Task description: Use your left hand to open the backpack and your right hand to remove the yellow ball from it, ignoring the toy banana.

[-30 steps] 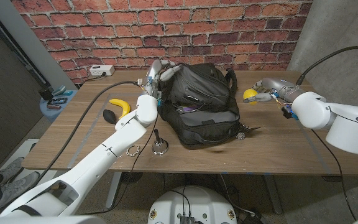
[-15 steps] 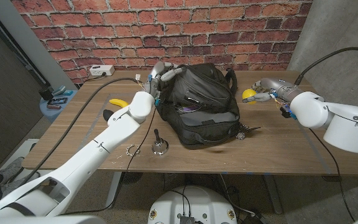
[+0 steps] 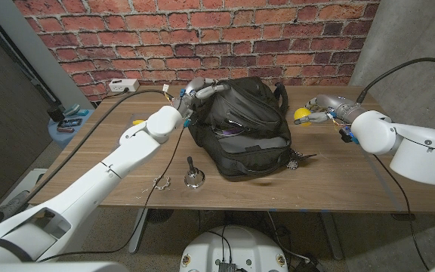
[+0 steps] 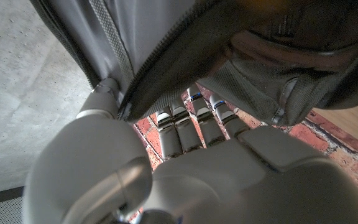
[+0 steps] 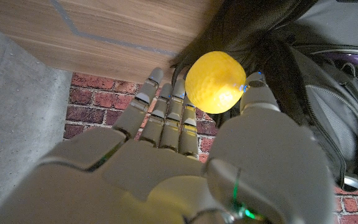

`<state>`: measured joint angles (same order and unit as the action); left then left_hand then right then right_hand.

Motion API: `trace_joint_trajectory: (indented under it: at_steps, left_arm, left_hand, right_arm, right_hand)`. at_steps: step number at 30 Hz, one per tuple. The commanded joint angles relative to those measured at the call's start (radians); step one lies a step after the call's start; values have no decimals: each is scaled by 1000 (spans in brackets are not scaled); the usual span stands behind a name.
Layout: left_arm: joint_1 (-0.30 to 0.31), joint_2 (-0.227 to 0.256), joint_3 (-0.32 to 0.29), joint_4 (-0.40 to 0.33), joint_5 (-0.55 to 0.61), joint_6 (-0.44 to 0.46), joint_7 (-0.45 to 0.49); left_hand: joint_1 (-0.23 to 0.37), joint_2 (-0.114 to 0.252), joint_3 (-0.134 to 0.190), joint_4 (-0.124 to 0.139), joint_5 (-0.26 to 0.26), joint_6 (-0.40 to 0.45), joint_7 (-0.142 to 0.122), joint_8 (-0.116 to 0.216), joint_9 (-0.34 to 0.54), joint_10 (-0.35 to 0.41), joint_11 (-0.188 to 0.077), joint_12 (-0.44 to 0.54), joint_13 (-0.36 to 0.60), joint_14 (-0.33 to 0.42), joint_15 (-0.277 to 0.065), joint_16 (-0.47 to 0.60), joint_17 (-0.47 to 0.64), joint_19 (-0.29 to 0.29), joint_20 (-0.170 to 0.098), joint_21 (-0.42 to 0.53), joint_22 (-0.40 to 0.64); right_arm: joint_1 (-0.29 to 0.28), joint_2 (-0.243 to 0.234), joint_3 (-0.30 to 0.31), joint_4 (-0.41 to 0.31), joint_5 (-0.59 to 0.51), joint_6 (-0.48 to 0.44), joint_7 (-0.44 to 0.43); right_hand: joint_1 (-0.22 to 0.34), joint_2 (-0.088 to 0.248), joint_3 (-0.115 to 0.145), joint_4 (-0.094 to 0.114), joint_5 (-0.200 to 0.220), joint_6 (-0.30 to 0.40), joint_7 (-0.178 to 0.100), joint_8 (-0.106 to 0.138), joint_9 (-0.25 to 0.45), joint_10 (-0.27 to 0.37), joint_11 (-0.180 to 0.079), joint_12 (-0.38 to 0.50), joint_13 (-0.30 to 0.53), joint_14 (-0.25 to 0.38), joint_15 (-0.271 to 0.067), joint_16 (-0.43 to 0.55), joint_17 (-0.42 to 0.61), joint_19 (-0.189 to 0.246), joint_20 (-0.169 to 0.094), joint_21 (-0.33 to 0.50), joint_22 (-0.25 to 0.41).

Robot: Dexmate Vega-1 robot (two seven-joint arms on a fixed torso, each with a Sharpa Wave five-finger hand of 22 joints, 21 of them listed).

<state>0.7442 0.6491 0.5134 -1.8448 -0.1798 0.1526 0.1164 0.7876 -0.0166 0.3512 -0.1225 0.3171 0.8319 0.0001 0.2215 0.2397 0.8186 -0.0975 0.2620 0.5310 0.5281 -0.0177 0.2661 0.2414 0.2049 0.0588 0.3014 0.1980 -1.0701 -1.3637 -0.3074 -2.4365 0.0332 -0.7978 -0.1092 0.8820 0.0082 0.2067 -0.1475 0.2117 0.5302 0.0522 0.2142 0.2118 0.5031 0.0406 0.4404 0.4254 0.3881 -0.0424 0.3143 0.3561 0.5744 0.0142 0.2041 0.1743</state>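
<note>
Wooden counter [image 3: 338, 181] across the middle of the head frame, brick wall behind, bare board along the lower edge and at lower right. Black backpack [image 3: 244, 125] at centre, upright and slumped, main zip parted with purple lining showing, its base short of the counter's near edge. Left hand [image 3: 195, 89] at the backpack's upper left corner, fingers [image 4: 191, 127] hooked into the flap by the zip, holding the opening apart. Right hand [image 3: 325, 108] at centre right, apart from the backpack with open wood between them; yellow ball [image 3: 303, 115] pinched between thumb and fingers [image 5: 166, 118], clear of the backpack, well above the counter near the far edge — not touching the wood. Small metal hand bell with an upright dark handle at lower centre-left, just left of the backpack's front corner. Metal ring piece [image 3: 161, 182] beside it toward the near edge. Sliver of toy banana [image 3: 137, 122] left of the left arm, mostly hidden. White power strip [image 3: 124, 86] at upper left near the wall.
</note>
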Motion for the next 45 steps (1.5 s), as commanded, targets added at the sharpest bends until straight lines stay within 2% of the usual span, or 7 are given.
trace_joint_trajectory:
  at_steps: [1, 10, 12, 25, 26, 30, 45]
  left_arm:
    - [-23, 48, 5, -11, -71, -13, -106]
    - [-42, 67, 13, -4, -112, -23, -173]
    - [-50, 71, 16, 0, -123, -23, -195]
    - [-110, 104, 45, 35, -203, -40, -381]
    - [-114, 107, 47, 37, -206, -41, -393]
    - [-136, 116, 60, 49, -230, -49, -465]
    - [-168, 112, 68, 74, -298, -72, -576]
  left_hand:
    - [38, 50, -3, 1, -4, -12, 4, -4, 5, -20, -3, -10, 4, -9, 5, -5, 2, -9, 1, -7, 3]
    - [22, 52, -7, 2, -7, -50, 11, -14, 10, -61, 14, -21, 8, -32, 25, -19, 0, -22, 12, -13, 4]
    - [18, 53, -8, 3, -7, -65, 20, -17, 11, -74, 23, -25, 9, -39, 29, -22, 0, -30, 16, -16, 4]
    - [11, 65, -8, -6, -11, -146, 34, -29, 17, -184, 68, -56, 16, -112, 64, -49, 0, -75, 28, -35, 6]
    - [11, 66, -8, -7, -11, -152, 35, -30, 17, -193, 63, -58, 16, -115, 64, -50, 0, -79, 30, -36, 6]
    - [12, 67, -7, -12, -11, -187, 44, -34, 17, -229, 87, -64, 18, -148, 83, -61, -2, -94, 36, -42, 7]
    - [4, 73, -8, -13, -13, -243, 64, -35, 18, -296, 110, -69, 22, -192, 105, -69, -4, -118, 52, -52, 8]
  right_arm:
    - [36, 25, -35, 18, -19, -1, 11]
    - [40, 42, -42, 36, -25, 26, 6]
    - [43, 54, -44, 39, -25, 21, 3]
    - [68, 86, -70, 74, -48, 47, 8]
    - [71, 91, -73, 76, -51, 46, 9]
    - [85, 106, -86, 82, -64, 41, 11]
    - [93, 134, -98, 82, -87, 28, 9]
  right_hand:
    - [14, 1, -3, 1, -2, 7, -1, 0, 5, 1, 3, 6, 5, 8, -8, 7, 6, 5, 1, 3, 5]
    - [15, 2, -4, 1, -2, 7, -1, -1, 5, 2, 5, 8, 7, 8, -9, 8, 9, 5, 2, 3, 5]
    - [16, 2, -5, 1, -2, 8, -2, -1, 5, 1, 6, 8, 7, 9, -8, 8, 10, 5, 1, 3, 5]
    - [19, 3, -5, 0, -2, 9, -2, -2, 6, 2, 5, 11, 10, 10, -11, 9, 13, 6, 1, 3, 5]
    - [20, 3, -5, 0, -2, 10, -3, -2, 6, 2, 4, 11, 10, 10, -11, 10, 13, 6, 1, 3, 5]
    - [21, 3, -6, 0, -2, 9, -2, -2, 6, 1, 4, 11, 11, 10, -12, 10, 15, 6, 1, 3, 5]
    - [25, 3, -8, 0, -3, 10, -1, -3, 6, -1, 6, 13, 13, 11, -12, 11, 19, 6, 1, 3, 5]
